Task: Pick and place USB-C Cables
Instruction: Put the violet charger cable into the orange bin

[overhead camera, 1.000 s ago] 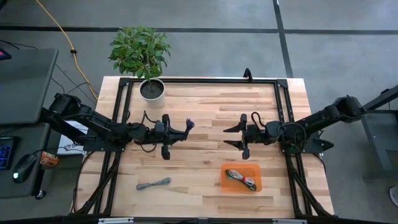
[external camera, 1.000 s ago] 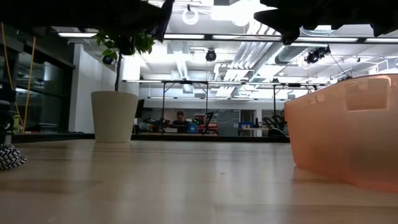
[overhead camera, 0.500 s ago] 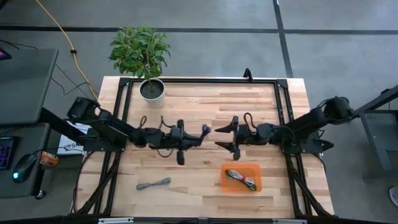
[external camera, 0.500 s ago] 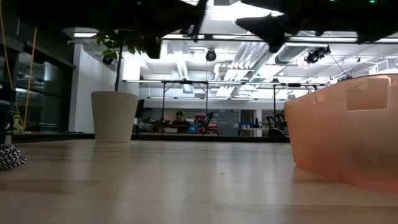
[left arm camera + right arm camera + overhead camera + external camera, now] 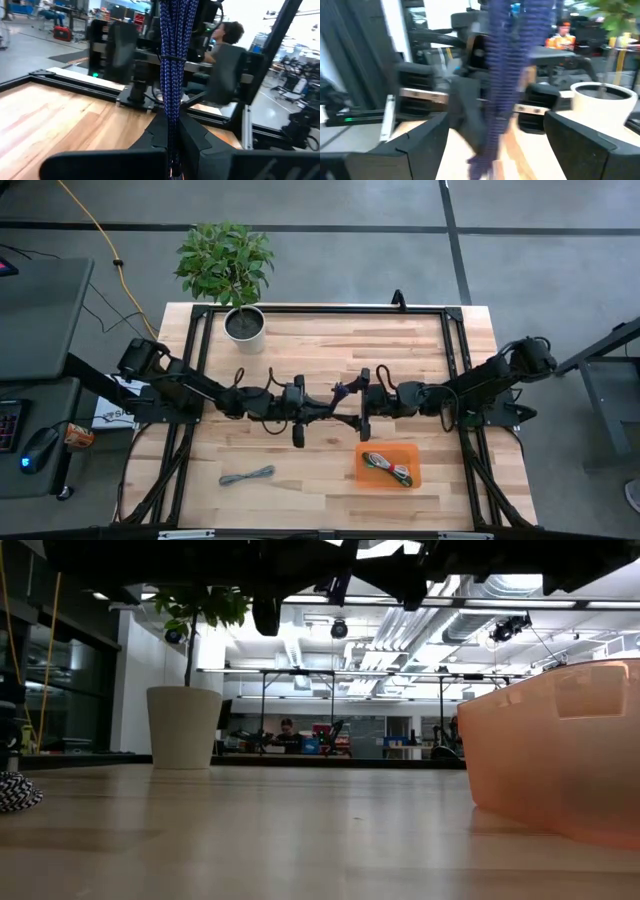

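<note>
Dark blue braided cable [image 5: 173,75] – folded bundle, hanging mid-air above the desk [image 5: 330,340] centre, pinched by left end effector [image 5: 330,396]. Right end effector [image 5: 352,392] spread wide around it – fingers either side.

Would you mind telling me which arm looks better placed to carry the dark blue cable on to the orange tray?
Probably the right. The left gripper holds the dark blue cable mid-table, the right gripper is open around it, and the orange tray lies on the right arm's side, nearer its reach.
</note>
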`<state>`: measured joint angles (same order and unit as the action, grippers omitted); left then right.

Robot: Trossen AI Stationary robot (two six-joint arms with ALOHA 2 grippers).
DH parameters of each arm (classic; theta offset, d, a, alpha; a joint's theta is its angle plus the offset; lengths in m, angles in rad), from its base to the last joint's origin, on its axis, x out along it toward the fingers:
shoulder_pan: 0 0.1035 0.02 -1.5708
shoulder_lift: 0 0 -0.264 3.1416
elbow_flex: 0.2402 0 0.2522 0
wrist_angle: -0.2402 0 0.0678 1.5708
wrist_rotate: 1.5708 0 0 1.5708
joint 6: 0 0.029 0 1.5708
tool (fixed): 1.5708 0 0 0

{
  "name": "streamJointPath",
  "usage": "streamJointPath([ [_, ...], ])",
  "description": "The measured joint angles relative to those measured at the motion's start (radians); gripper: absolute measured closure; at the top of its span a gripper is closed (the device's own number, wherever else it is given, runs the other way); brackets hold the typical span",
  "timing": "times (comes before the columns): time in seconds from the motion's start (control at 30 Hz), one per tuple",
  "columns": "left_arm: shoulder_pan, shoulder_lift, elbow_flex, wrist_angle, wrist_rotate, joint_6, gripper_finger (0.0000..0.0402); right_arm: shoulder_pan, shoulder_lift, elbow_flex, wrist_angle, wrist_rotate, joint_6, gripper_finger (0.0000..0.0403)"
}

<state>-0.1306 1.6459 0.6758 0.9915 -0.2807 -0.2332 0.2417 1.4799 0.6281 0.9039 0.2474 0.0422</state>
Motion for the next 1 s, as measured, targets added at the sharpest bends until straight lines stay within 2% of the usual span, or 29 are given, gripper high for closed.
streamJointPath([
  [0.37,0.0,0.03,0.006,0.0,0.008,-0.022,0.0401,-0.006,0.013,0.034,0.0,-0.019,0.002,0.0088],
  [0.5,0.0,0.051,0.036,0.001,0.008,-0.018,0.0401,-0.006,0.013,0.034,-0.003,-0.012,0.011,0.011],
  [0.6,0.0,0.061,0.047,-0.001,0.007,-0.009,0.0401,-0.006,0.013,0.034,-0.003,-0.013,0.021,0.0148],
  [0.7,0.005,0.061,0.049,0.002,0.007,-0.008,0.0401,-0.006,0.013,0.034,-0.021,-0.012,0.021,0.0205],
  [0.9,0.007,0.06,0.049,-0.001,0.007,0.002,0.0399,-0.006,0.013,0.034,-0.036,-0.015,0.021,0.037],
  [0.93,0.008,0.06,0.049,-0.001,0.01,0.008,0.0396,-0.006,0.013,0.034,-0.034,-0.011,0.021,0.0384],
  [1.0,0.007,0.06,0.049,0.0,0.011,0.012,0.0388,-0.006,0.011,0.034,-0.036,-0.015,0.029,0.0381],
])
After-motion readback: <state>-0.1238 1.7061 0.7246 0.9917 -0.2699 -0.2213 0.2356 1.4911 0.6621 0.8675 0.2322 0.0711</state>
